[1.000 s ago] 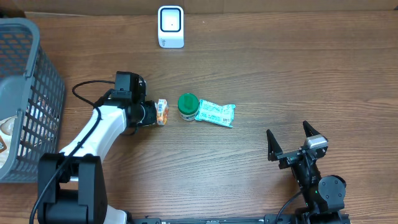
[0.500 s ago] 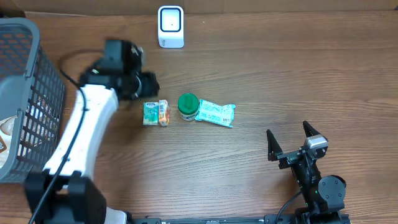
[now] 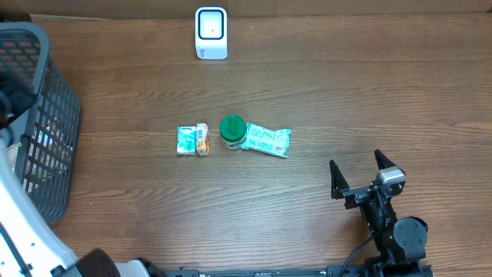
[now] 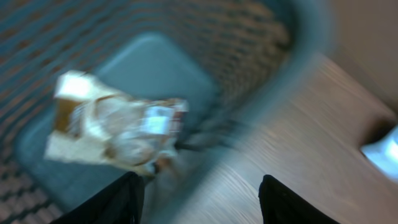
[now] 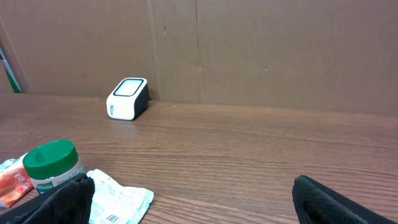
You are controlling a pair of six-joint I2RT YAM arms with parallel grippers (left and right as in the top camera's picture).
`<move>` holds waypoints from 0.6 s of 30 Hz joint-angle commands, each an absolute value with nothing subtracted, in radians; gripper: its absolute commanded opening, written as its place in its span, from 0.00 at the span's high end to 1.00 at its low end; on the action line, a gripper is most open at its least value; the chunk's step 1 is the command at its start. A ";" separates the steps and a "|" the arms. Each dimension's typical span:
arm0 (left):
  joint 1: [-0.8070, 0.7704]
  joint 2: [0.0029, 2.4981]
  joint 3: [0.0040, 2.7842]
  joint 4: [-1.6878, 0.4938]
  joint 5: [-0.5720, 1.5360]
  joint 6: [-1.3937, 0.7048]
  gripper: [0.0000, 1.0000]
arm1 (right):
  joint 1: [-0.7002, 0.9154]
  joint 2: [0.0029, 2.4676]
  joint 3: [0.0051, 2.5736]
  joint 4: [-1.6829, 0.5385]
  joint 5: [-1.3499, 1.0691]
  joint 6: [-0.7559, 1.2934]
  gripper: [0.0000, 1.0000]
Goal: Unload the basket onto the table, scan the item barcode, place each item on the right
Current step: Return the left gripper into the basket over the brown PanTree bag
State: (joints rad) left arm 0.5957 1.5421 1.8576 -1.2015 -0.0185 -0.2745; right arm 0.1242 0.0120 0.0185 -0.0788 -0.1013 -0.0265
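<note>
Left wrist view all smeared: basket mesh and pale packet inside, no print readable. Overhead: basket cut by left edge, also my left arm; my left gripper partly in that picture. Right wrist view: orange packet cut by left edge, my right fingers cut by bottom edge.

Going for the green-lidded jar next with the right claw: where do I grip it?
Likely best from above: pinch the green-lidded jar across its lid, closing far side to near side. It stands upright, the pouch touches its right and the small packet lies close on its left.
</note>
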 commanded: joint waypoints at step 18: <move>0.831 2.083 1.837 -1.149 -0.034 -0.689 0.00 | 0.123 0.005 0.008 -0.074 -0.105 -0.027 0.00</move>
